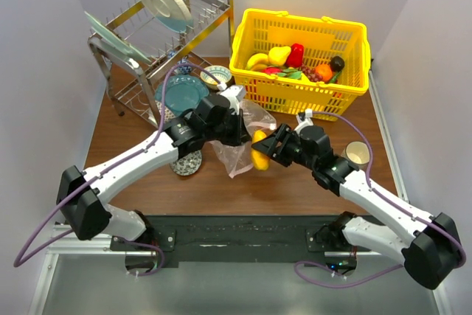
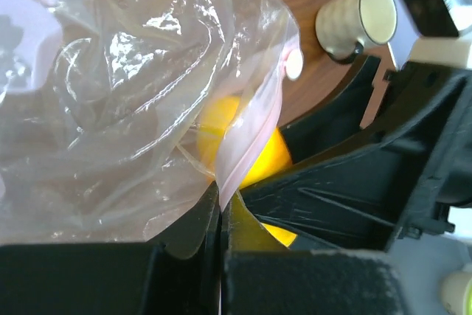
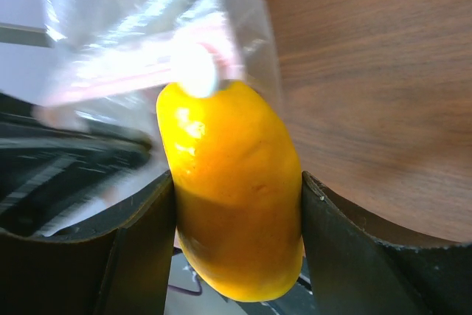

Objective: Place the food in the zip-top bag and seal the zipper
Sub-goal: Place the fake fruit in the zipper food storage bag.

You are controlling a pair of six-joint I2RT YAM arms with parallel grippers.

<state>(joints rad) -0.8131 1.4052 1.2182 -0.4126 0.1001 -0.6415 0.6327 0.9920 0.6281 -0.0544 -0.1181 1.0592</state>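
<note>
The zip-top bag [image 2: 110, 108] is held up by the left claw [image 2: 221, 208], pinched shut on the zipper [image 2: 251, 134] edge. The yellow toy fruit [image 3: 228, 204] is gripped across its width in the part-open right claw [image 3: 236, 182], long axis aimed at the bag mouth, tip at the zipper. A straight push along that axis is judged to be needed.

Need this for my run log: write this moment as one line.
left end effector: shut on zip-top bag | right end effector: shut on yellow fruit | fruit: tip at bag mouth | zipper: unsealed
</note>
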